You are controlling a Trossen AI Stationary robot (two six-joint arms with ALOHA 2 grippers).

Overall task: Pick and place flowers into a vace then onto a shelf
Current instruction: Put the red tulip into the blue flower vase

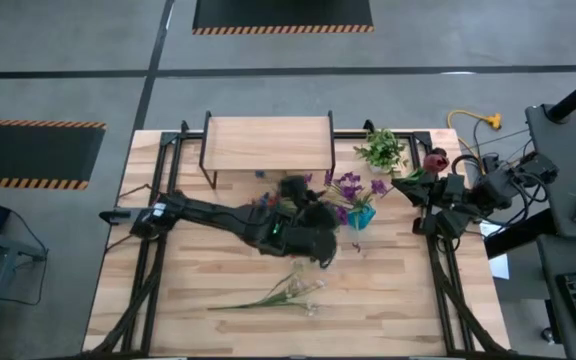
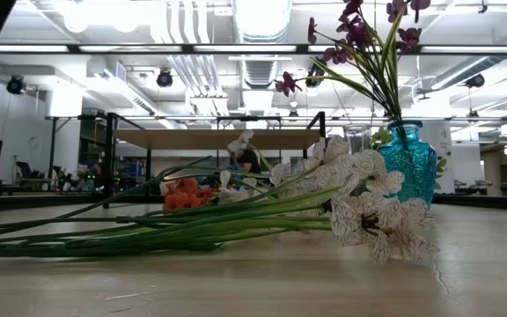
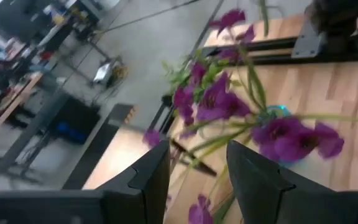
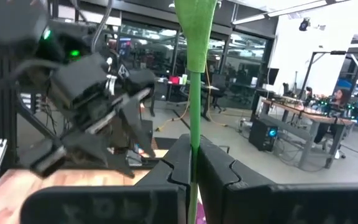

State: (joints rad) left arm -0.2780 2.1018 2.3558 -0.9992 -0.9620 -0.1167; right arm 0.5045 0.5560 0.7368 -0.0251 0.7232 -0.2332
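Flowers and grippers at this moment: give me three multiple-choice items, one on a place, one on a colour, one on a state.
1. Where does the teal vase stand?
A. on the shelf
B. on the tabletop
C. on the floor

2. Which colour are the blooms in the vase?
A. purple
B. yellow
C. white

3. What does the right gripper hold?
A. nothing
B. the potted plant
C. a green stem

B: the high view shows it beside the shelf. A: the low view shows purple. C: the right wrist view shows shut fingers pinching the stem.
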